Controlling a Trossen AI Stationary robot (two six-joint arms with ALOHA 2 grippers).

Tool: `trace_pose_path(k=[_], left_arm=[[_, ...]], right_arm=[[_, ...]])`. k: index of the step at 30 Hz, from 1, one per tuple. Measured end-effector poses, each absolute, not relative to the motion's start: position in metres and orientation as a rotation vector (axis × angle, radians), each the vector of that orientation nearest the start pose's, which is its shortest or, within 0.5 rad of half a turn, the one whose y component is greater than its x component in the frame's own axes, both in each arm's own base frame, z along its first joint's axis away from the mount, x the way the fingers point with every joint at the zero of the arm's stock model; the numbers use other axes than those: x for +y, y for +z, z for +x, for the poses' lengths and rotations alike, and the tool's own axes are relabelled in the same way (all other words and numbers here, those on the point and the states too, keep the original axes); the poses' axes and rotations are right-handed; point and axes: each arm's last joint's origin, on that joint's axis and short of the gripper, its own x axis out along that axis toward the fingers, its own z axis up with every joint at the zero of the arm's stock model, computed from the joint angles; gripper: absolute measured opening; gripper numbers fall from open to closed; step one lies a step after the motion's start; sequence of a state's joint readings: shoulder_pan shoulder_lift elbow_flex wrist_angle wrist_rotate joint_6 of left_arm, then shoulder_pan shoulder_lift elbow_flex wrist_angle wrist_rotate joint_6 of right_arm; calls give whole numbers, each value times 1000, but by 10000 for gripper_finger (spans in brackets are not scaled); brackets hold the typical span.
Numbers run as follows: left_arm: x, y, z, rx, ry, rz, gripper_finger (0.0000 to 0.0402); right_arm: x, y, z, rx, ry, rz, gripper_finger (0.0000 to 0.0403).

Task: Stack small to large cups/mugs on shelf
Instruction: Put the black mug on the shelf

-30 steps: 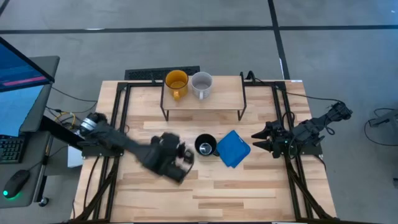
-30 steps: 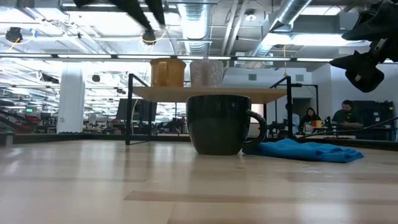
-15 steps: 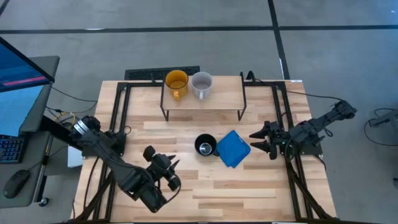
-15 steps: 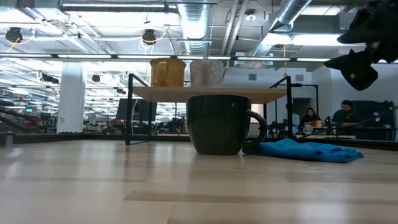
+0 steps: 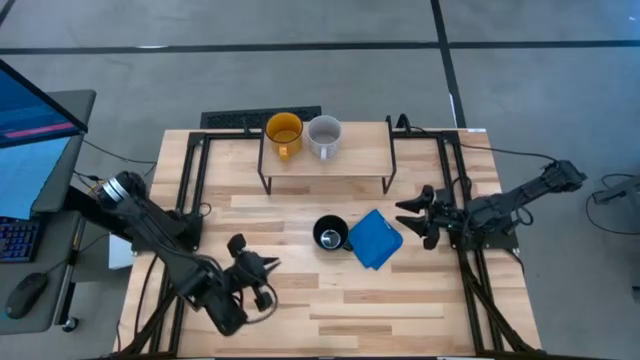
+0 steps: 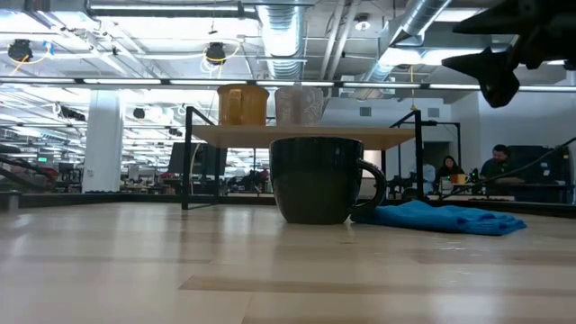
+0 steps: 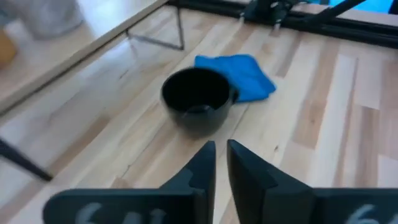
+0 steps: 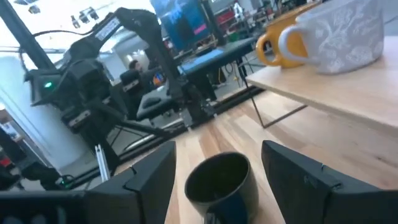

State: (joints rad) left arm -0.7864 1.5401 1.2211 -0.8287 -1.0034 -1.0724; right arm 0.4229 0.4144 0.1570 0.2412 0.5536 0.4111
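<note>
Shelf [image 5: 330, 160], pale wood board on thin black metal legs, sits top centre of the high view. On it, side by side: glossy yellow-orange mug [image 5: 284, 133] and pale grey mug [image 5: 324, 135] w/ faint mottled pattern. Black mug [image 5: 330, 235], round, matte, handled, stands upright on the plank-wood bench [image 5: 400, 300] mid-frame, w/ a crumpled blue cloth [image 5: 376, 239] just beside it to the right. Left tool [image 5: 256, 282], lower left, empty, fingers nearly closed w/ slim gap. Right tool [image 5: 415, 216], right of the cloth, jaws spread wide, holding nothing.
</note>
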Motion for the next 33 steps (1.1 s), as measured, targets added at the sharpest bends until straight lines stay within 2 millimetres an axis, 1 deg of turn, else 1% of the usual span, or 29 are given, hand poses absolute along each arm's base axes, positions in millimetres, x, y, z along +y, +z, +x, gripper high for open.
trace_pose_path(k=[4,8,13,19,25,30,33], left_arm=[[-173,256,201,463,505,-230,4],[-158,242,180,427,458,-287,6],[-141,237,160,392,363,-326,2],[-125,229,144,347,208,-382,1],[-111,217,130,289,151,-399,0],[-104,207,125,282,80,-444,0],[-100,205,124,287,48,-456,0]], right_arm=[[38,201,121,15,-133,395,260],[39,198,123,33,-137,385,260],[39,197,124,45,-139,379,260],[39,197,124,43,-144,380,260],[39,197,124,42,-147,390,260],[39,197,124,36,-168,405,260],[39,197,124,36,-168,405,260]])
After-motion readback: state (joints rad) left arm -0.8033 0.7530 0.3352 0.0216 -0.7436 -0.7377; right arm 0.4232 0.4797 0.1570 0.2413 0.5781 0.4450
